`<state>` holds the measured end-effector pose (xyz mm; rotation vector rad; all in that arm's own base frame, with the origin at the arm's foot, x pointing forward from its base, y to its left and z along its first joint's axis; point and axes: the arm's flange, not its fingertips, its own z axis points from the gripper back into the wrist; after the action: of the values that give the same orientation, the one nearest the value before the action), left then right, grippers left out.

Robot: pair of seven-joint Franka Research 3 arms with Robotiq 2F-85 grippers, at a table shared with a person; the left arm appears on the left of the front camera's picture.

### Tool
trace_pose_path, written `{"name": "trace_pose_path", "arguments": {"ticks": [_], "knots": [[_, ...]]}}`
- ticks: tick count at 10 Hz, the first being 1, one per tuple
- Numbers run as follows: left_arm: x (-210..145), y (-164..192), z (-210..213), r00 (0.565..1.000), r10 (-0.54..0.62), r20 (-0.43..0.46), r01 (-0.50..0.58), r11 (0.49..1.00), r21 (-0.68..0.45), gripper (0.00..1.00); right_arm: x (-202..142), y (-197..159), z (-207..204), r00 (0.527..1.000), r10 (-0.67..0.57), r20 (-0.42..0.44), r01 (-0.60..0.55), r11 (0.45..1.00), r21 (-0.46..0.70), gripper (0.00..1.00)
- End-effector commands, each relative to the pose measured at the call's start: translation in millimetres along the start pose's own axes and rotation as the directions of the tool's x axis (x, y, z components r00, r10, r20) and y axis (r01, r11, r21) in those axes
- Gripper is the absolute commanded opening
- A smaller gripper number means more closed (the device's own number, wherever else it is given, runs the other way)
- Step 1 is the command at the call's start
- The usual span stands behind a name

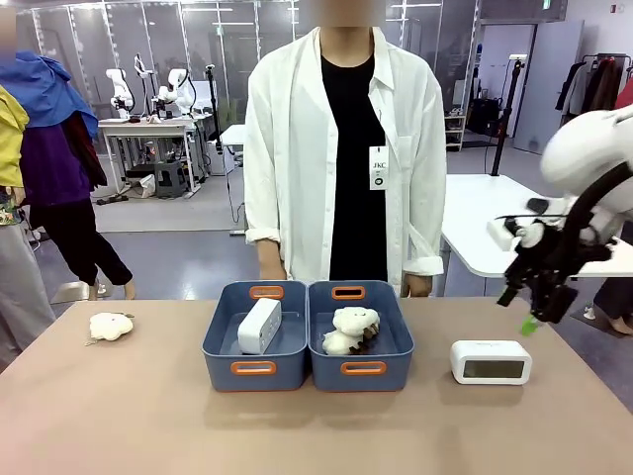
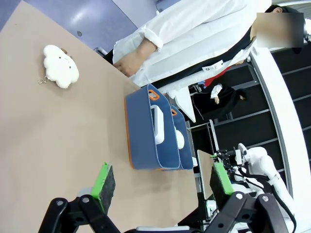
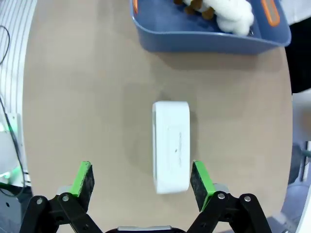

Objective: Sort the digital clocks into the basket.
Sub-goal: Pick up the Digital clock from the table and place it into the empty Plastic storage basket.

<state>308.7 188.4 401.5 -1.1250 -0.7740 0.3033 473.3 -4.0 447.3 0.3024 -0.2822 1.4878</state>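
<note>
Far left of the tabletop (image 1: 119, 416): cream plush toy (image 1: 111, 326) lying alone, well apart from the bins. It is also seen in the left wrist view (image 2: 60, 66).

Left pincer (image 2: 161, 172): released, green pads wide apart, nothing between them, up off the tabletop and aimed toward the bins.

Middle: two blue bins with orange handles, side by side and touching. The basket (image 1: 220, 348) is the left one. The first clock (image 1: 259, 326) is inside it, white, clear of the left inner wall, and shows as a white box in the left wrist view too (image 2: 157, 124). The second bin (image 1: 400, 346) sits just right of it and holds a cream plush (image 1: 351, 331), with no clock in it.

A person (image 1: 341, 148) in a white shirt over a black top stands at the far edge behind both bins, hands down by the tabletop edge.

Right: the second clock (image 1: 491, 361) stands on the tabletop, grey display facing the robot, near the second bin but apart from it and outside any bin.

Right pincer (image 1: 534, 312): released, jaws wide, holding nothing. It hovers above and slightly right of the second clock, not touching it. In its own wrist view the clock (image 3: 171, 145) lies lengthwise between the green pads, closer to the picture-right pad.
</note>
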Motion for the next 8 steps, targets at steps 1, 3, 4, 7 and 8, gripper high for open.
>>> {"name": "trace_pose_path", "arguments": {"ticks": [1, 3, 4, 7, 8], "knots": [[1, -4, 3, 1.0, 0.014, -0.004, -0.014, 1.0, -0.01, 1.0, 4, -21, -21, 0.994, 0.043, -0.097, -0.045, 0.999, -0.018, 1.0], [1, -4, 3, 1.0, 0.014, -0.004, -0.014, 1.0, -0.01, 1.0, 9, -31, -53, 0.992, 0.047, -0.116, -0.043, 0.998, 0.043, 1.0], [1, -4, 3, 1.0, 0.014, -0.004, -0.014, 1.0, -0.01, 1.0, 9, -33, -65, 0.99, 0.051, -0.129, -0.045, 0.998, 0.05, 1.0], [1, -4, 3, 1.0, 0.014, -0.004, -0.014, 1.0, -0.01, 1.0, 4, -37, -109, 0.972, 0.087, -0.218, -0.076, 0.995, 0.06, 1.0], [1, -4, 3, 1.0, 0.014, -0.004, -0.014, 1.0, -0.01, 1.0, 1, -35, -120, 0.969, 0.1, -0.228, -0.087, 0.994, 0.064, 1.0]]}}
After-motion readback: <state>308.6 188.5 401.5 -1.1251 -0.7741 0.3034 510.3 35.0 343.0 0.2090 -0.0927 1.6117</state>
